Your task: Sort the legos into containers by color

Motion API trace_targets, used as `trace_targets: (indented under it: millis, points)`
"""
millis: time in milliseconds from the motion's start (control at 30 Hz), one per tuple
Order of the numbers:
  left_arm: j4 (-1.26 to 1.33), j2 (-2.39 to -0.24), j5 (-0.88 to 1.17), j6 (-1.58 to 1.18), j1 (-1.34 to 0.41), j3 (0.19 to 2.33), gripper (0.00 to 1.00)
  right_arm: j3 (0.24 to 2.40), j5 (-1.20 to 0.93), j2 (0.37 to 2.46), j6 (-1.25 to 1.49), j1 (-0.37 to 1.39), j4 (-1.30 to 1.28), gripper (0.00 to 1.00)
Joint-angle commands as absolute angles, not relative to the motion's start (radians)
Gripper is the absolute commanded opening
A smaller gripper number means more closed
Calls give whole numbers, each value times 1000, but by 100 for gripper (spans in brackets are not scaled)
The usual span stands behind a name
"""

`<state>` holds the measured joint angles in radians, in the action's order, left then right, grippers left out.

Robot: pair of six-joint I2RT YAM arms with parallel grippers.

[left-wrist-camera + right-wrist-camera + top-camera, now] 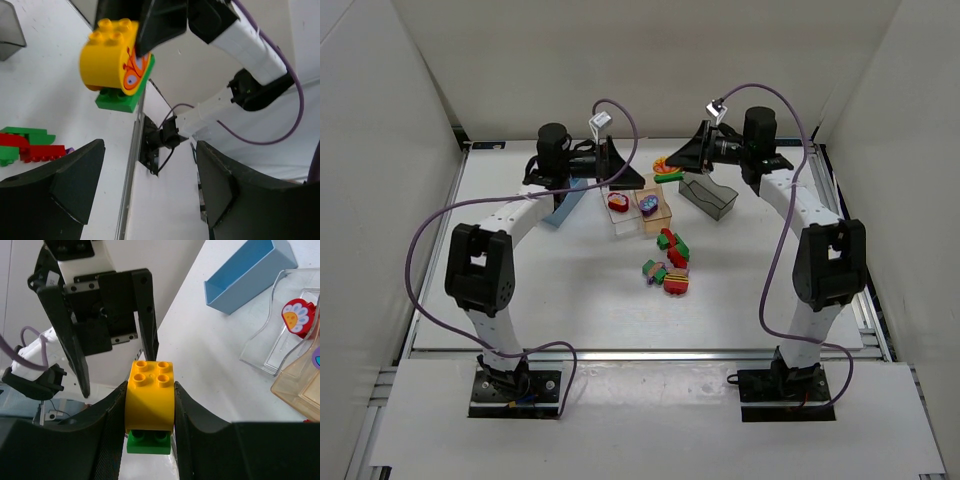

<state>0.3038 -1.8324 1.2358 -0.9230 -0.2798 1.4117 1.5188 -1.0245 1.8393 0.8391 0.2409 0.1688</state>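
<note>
Left arm [510, 215] and right arm [800, 205] stretch forward, wrists apparently level, grippers facing: right gripper [150, 387] pinches a yellow brick [150, 402]; left gripper [150, 150] gapes wide.

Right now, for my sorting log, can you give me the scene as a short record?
right gripper: shut on yellow brick, green brick attached beneath
left gripper: open, empty
clear bin: red brick
peach bin: purple brick
blue bin: no brick visible
grey bin: no brick visible
loose pile: red, green, others, mid-table
</note>
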Motion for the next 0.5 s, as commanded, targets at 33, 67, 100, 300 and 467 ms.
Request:
trace_targets:
  millis: [33, 67, 100, 300, 467]
  points:
    - [511, -1839, 1318, -979, -293, 1352, 81, 1585, -1065, 1862, 874, 256, 235, 0]
    - [512, -1841, 1312, -971, -291, 1348, 80, 1586, -1065, 1864, 876, 259, 235, 0]
    - [514, -1845, 1310, -969, -293, 1345, 79, 1588, -1066, 1865, 877, 262, 235, 0]
    - [517, -1870, 1305, -959, -295, 1362, 79, 1583, -1088, 1862, 903, 290, 262, 0]
    - [534, -1884, 1292, -953, -293, 1365, 81, 1568, -1092, 1855, 911, 305, 278, 0]
